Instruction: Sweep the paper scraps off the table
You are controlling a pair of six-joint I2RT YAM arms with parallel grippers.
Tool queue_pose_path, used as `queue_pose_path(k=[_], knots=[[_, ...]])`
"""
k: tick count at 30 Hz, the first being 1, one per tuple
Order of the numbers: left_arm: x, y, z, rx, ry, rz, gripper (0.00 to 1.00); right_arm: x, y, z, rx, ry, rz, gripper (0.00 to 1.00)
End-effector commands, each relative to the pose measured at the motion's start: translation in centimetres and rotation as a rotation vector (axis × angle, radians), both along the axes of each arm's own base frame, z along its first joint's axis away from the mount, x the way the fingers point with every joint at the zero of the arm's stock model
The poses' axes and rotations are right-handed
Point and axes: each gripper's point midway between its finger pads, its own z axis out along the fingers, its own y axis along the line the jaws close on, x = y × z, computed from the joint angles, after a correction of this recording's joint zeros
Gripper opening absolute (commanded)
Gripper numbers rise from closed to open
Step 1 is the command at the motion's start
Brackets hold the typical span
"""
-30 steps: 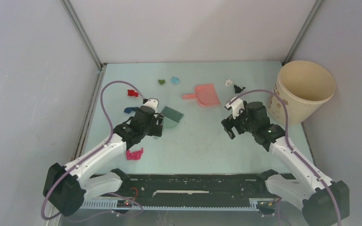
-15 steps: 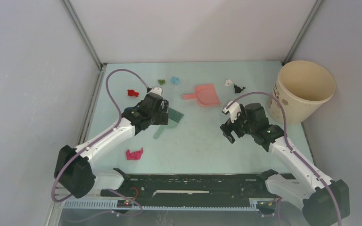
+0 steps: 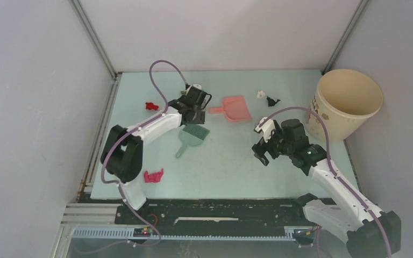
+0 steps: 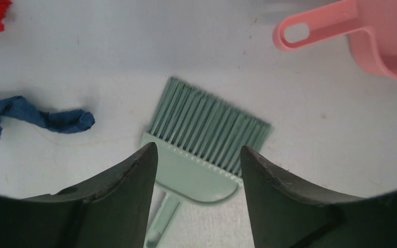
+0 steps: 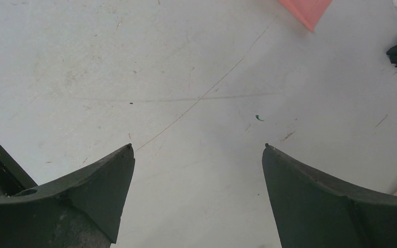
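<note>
Two robot arms reach over a pale mint-green counter (image 3: pixel 226 166). The left end effector (image 4: pixel 198 151) hovers with its jaws apart and empty above a teal-green plastic hand brush (image 4: pixel 207 139), near a salmon-pink plastic dustpan (image 3: pixel 236 107). The right end effector (image 5: pixel 197 147) is spread wide, holding nothing, over bare counter. Tiny crumpled paper scraps (image 3: pixel 151 106) lie scattered on the counter: red, and a dark blue scrap (image 4: pixel 31 118), left of the brush; a magenta scrap (image 3: pixel 153 176) front left; a white scrap (image 3: pixel 261 94) and a dark scrap (image 3: pixel 271 100) right of the dustpan. A round cream bucket (image 3: pixel 349 102) stands far right.
</note>
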Motion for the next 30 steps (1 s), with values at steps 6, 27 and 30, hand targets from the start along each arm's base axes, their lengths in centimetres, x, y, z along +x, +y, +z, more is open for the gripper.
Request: queue_pose_path(k=[6, 27, 30], knots=[[3.4, 1.8, -3.4, 0.022, 0.097, -0.025, 0.52, -0.4, 0.4, 0.4, 0.002, -0.020, 0.037, 1.00], [3.5, 2.8, -9.0, 0.007, 0.259, -0.072, 0.32, -0.7, 0.4, -0.4, -0.018, 0.010, 0.055, 1.00], [3.4, 2.8, -8.8, 0.004, 0.262, -0.073, 0.21, -0.7, 0.4, -0.5, -0.020, 0.013, 0.056, 1.00]])
